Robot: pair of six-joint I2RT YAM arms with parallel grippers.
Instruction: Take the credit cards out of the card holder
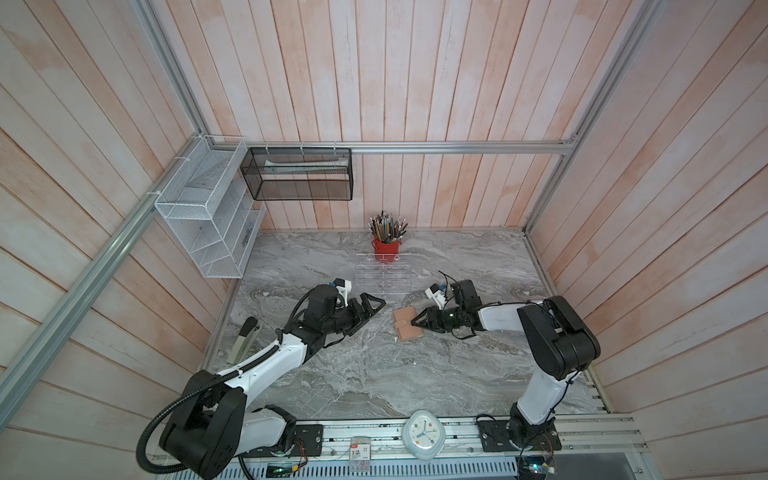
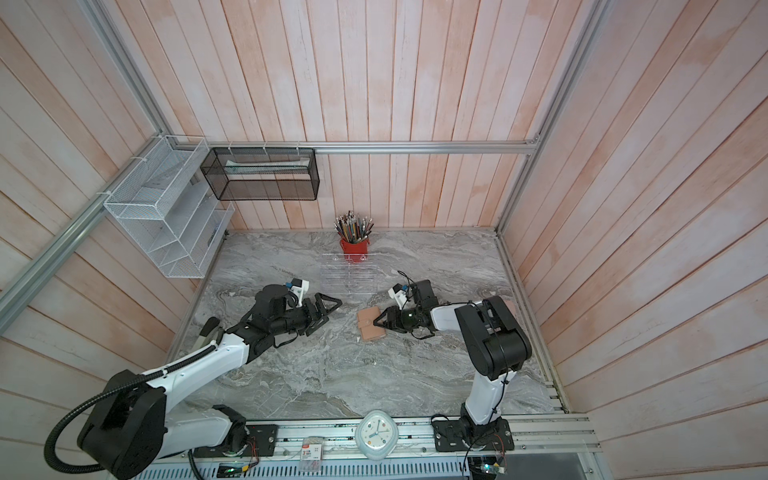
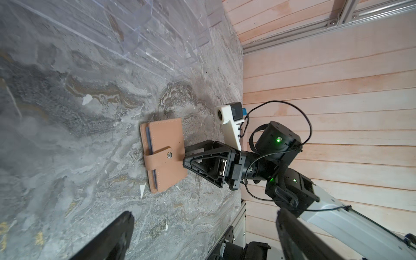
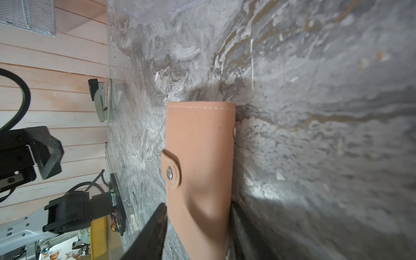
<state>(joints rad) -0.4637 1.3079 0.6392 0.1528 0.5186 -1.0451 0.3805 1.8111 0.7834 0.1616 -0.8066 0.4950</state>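
The tan-pink card holder [image 1: 404, 326] [image 2: 369, 325] lies snapped closed on the marble table [image 1: 374, 374], right of centre. Its strap tab [image 3: 161, 158] is fastened by a metal stud. Blue-grey sleeve edges [image 3: 148, 139] peek out between the covers; the credit cards are hidden inside. My right gripper [image 1: 417, 322] [image 2: 377, 321] [image 4: 198, 209] comes in low from the right, its fingers pinching the holder's spine edge [image 4: 202, 220], which is dented. My left gripper [image 1: 372, 313] [image 2: 330, 312] [image 3: 202, 218] hovers wide open to the left of the holder, holding nothing.
A clear acrylic tiered rack [image 1: 382, 278] stands just behind the holder, with a red cup of pencils [image 1: 386, 249] behind it. A stapler [image 1: 245, 340] lies at the left edge. A small clock [image 1: 423, 434] sits on the front rail. Wire baskets [image 1: 208, 208] hang on the left wall.
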